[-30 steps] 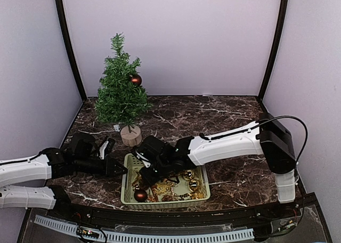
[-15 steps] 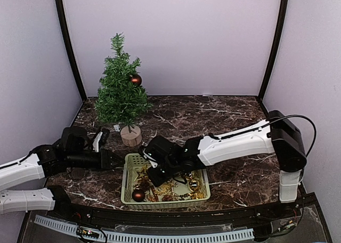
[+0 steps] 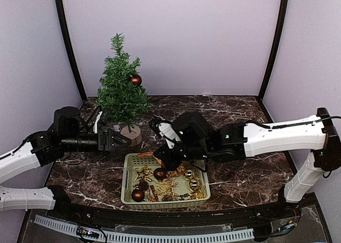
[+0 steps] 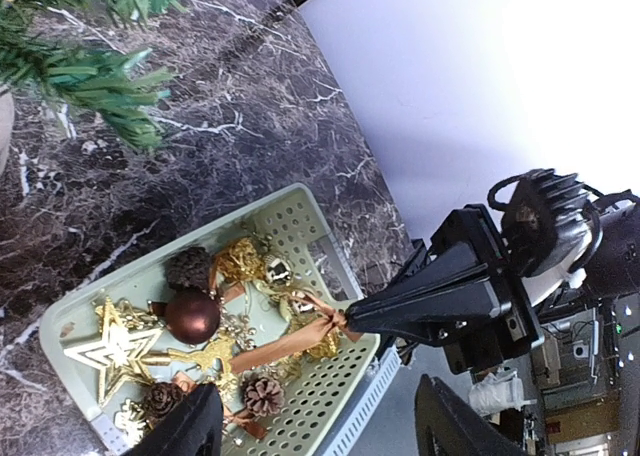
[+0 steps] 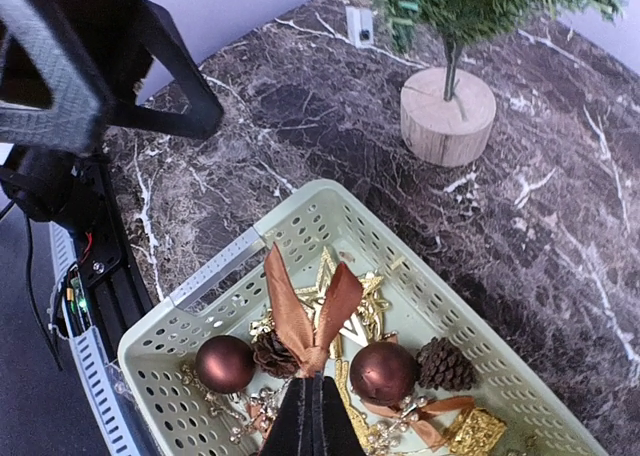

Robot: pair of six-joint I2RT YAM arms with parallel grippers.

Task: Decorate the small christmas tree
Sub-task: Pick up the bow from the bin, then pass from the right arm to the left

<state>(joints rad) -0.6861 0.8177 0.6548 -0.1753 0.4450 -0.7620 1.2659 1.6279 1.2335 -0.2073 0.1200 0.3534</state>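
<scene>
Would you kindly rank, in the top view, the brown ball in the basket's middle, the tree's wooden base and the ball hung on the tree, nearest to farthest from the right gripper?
1. brown ball: in the basket, just beside the right gripper.
2. wooden base: beyond the basket, to the left.
3. hung ball: high on the tree, far back left.

Right gripper (image 4: 347,321) pinches bronze ribbon (image 4: 290,341) over green basket (image 4: 300,214); brown ball (image 4: 192,316), gold star (image 4: 105,348), pine cone (image 4: 262,394) inside.
</scene>
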